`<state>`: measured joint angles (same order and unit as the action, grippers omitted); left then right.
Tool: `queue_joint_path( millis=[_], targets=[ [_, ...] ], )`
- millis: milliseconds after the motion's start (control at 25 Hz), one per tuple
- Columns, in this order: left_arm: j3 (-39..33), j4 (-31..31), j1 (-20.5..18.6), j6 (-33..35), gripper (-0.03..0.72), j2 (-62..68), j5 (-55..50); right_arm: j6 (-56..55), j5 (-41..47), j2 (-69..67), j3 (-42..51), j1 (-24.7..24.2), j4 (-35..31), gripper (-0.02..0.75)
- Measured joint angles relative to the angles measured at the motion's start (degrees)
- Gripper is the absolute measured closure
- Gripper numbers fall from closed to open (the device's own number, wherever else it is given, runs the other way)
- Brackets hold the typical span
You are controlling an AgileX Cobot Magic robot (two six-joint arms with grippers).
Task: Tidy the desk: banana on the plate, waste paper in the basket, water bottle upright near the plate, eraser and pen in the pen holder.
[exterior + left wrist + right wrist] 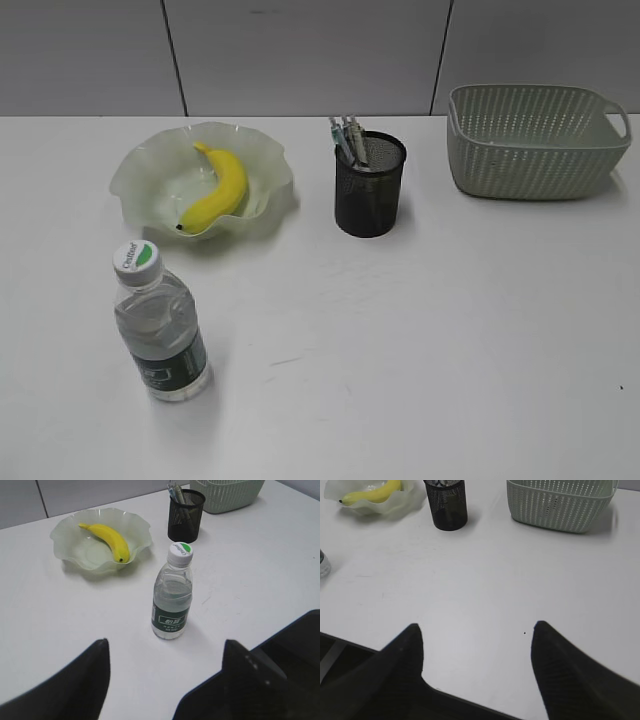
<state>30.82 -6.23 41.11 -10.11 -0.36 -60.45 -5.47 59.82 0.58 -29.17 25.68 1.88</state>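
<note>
On the left of the desk (420, 350), the banana (218, 190) is lying inside the plate (140, 165), and the water bottle (160, 330) is standing upright in front of the plate, near it but not touching. In the middle, the pen holder (370, 185) is holding pens, whose tops are showing above its rim; whether the eraser is inside cannot be told. On the right, the basket (535, 140) is sitting at the far edge, and its inside is hidden from every view, so the waste paper cannot be confirmed there. No loose item is lying on the desk.

The left gripper (165, 672) is hovering high in front of the bottle, with its jaws standing wide apart and nothing between them. The right gripper (477, 652) is also spread open and empty, above the bare desk, well apart from the basket.

In my judgement the task is nearly finished and the step in hand is pulling the arms away. To do it well, the left arm should be going back and upward, not sideways, because the bottle is light and tall and can tip easily from a small touch.
</note>
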Motion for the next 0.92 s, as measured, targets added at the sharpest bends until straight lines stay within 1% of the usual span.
queue_joint_path(
  millis=[80,120,160,240,360,440,480,560,920],
  targets=[
    [0.00,0.05,-0.57,0.00,0.174,0.00,0.00,0.00,0.00,0.00,0.00,-0.43,-0.09,0.199],
    [0.00,0.12,-1.50,0.00,0.179,0.00,0.00,0.00,0.00,0.00,0.00,-1.26,-0.34,0.199],
    [0.00,0.12,-3.30,0.00,0.185,0.00,0.00,0.00,0.00,0.00,0.00,-2.58,-0.74,0.199],
    [0.00,0.12,-8.47,0.00,0.204,0.00,0.00,0.06,0.00,0.00,0.00,-7.53,-1.88,0.199],
    [0.00,0.12,-20.10,0.00,0.227,0.00,0.00,0.06,0.00,0.00,0.00,-16.14,-1.88,0.204],
    [0.00,0.12,-25.40,0.00,0.236,0.00,-0.06,0.06,0.00,0.00,0.00,-20.80,-1.88,0.209],
    [0.00,0.06,-27.04,0.00,0.238,0.00,-0.01,0.06,0.00,0.00,0.00,-22.44,-1.88,0.209],
    [0.00,0.12,-28.34,0.00,0.241,0.00,-0.01,0.06,0.00,0.00,0.00,-23.67,-1.88,0.214],
    [0.00,0.11,-28.45,0.00,0.246,0.00,-0.01,0.06,-0.01,0.00,0.00,-23.73,-1.88,0.219]
  ],
)
